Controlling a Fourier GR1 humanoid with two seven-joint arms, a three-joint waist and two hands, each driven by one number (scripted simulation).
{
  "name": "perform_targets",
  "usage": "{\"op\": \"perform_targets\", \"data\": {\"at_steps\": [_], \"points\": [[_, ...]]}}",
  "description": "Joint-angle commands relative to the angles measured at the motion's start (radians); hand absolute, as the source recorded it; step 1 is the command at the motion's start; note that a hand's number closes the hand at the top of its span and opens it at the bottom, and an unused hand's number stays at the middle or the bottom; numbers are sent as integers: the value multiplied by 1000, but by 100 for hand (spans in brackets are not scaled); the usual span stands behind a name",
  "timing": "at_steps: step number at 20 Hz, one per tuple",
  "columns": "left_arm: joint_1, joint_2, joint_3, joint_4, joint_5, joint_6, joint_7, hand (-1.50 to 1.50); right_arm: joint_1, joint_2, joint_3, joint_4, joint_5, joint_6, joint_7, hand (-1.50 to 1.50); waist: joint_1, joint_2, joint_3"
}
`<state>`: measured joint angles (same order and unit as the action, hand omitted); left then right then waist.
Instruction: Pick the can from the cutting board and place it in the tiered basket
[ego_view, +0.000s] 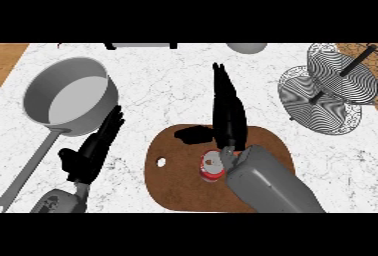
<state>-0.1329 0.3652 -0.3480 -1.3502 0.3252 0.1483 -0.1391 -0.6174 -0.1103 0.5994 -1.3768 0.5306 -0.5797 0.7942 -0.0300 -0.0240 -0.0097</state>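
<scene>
Closest in, the right forearm (272, 186) rises from the lower edge over the board (176, 187), and the can (212, 167) stands upright on the board just beside its wrist end, on the left. The can is red with a silver top. It sits at the heel of the right hand (230, 126), not between the fingers (221, 90). These stretch past it, away from the robot, over the board's far edge and out above the counter (170, 85). Whether the wrist touches the can cannot be told.

The board is brown wood with a small hole near its left edge, and it lies on a white marbled counter. A grey pot (101, 111) stands at the left, its long handle (33, 165) running toward the lower left corner. The wire basket (341, 124) stands at the right, well apart from the can.

The right hand's fingers are straight and close together, holding nothing. A dark patch (193, 134) on the board beside the hand may be its thumb or a shadow; I cannot tell which. The left hand (90, 152) shows at the lower left beside the pot's handle, fingers straight and pointing up, also holding nothing.
</scene>
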Motion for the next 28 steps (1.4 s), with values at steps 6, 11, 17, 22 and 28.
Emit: {"op": "perform_targets", "data": {"at_steps": [6, 11, 17, 22, 28], "points": [[-5, -2, 4, 3, 6, -10, 11, 0, -167, -49, 133, -8, -27, 580, 468, -150, -2, -11, -1], [-7, -13, 2, 21, -4, -8, -3, 0, -253, 45, 125, -80, -113, 746, 683, -150, -6, -5, 3], [4, -11, 18, 40, -1, -20, -26, 0, -278, 91, 72, -13, -116, 784, 692, -150, -13, 0, 5], [-1, -9, 32, 25, 6, -14, -7, 0, -279, 52, 59, 33, -9, 789, 693, -150, -15, 1, 6], [14, -2, 35, 41, -5, -27, -37, 0, -206, 81, 30, 102, 15, 827, 693, -150, -18, 3, 6]]}}
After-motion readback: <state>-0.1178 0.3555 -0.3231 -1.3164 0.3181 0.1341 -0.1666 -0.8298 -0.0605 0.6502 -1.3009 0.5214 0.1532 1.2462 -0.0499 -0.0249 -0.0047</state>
